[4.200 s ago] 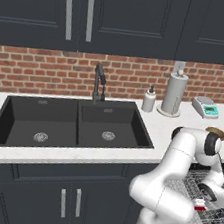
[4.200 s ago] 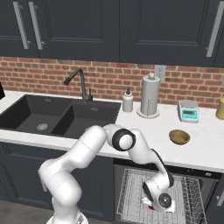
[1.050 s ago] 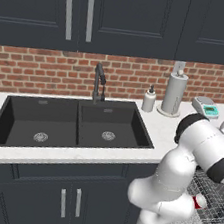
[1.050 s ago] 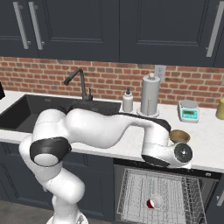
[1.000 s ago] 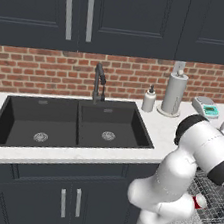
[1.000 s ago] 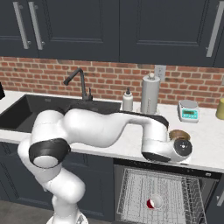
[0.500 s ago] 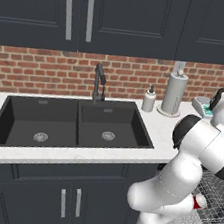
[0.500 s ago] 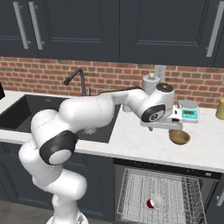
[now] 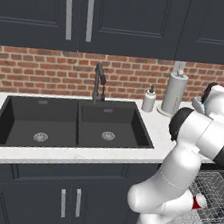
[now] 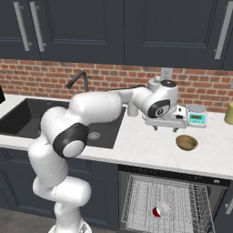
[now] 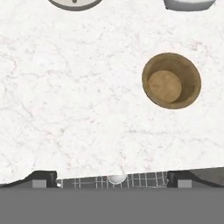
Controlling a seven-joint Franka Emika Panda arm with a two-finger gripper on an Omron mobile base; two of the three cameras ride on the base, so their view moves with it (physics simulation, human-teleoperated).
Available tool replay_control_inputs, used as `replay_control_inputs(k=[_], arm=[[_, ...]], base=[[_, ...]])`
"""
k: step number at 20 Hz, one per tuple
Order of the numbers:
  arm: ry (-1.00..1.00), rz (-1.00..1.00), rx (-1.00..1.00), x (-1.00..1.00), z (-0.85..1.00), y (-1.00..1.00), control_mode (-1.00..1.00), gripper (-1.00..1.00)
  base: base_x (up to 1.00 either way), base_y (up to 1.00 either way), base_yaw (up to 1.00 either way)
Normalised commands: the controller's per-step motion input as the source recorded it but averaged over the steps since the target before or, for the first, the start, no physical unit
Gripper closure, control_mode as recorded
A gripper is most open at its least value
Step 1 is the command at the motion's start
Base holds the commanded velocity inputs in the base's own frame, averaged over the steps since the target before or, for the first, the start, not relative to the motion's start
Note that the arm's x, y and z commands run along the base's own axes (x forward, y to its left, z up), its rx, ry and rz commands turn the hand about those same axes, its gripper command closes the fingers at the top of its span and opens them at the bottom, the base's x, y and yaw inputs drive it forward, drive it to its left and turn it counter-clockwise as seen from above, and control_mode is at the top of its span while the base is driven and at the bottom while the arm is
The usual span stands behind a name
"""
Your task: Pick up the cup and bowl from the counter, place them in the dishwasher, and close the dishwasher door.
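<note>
I have the gripper [image 10: 167,128] hanging above the counter [image 10: 150,150], just left of the bowl [image 10: 186,142] in the right base view, and not touching it. From the hand view I look straight down on the white stone: the bowl [image 11: 171,80] sits upright and empty to the right of centre, well clear of my two fingertips [image 11: 41,178], which stand far apart at the bottom corners with nothing between them. So the jaws are spread wide and hold nothing.

The cup [image 10: 160,210] is already down in the dishwasher [image 10: 168,205], lying on its side on the pulled-out wire rack [image 10: 141,200], its whitish end facing outward. In the left base view I see the same cup [image 9: 196,201] on the rack beside the arm's lower body. The dishwasher door is hard to make out in these views, so I cannot say exactly how it lies, though the rack is drawn out beneath the counter edge.

Behind the bowl stand a small kitchen scale [image 10: 197,114] and a paper towel roll [image 9: 173,93] near the brick wall. The black sink [image 9: 72,123] is set into the counter to the left.
</note>
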Motion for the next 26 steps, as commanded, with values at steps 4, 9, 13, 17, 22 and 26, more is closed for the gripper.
replay_control_inputs(k=[4, 9, 13, 17, 22, 26], arm=[[0.0, 0.0, 0.02, 0.24, -0.21, -0.1, -1.0, -1.0], [0.0, 0.0, 0.04, 0.34, -0.41, -0.22, -1.0, -1.0], [0.0, 0.0, 0.05, 0.5, -0.58, -0.37, -1.0, -1.0], [0.0, 0.0, 0.05, 0.37, -0.3, -0.51, -1.0, -1.0], [0.0, 0.0, 0.07, 0.05, -0.03, -0.49, -1.0, -1.0], [0.01, 0.0, 0.02, 0.01, 0.0, -0.1, -1.0, -1.0]], base=[[0.0, 0.0, 0.0], [0.0, 0.0, 0.0], [0.0, 0.0, 0.0], [0.0, 0.0, 0.0], [0.0, 0.0, 0.0], [0.0, 0.0, 0.0]])
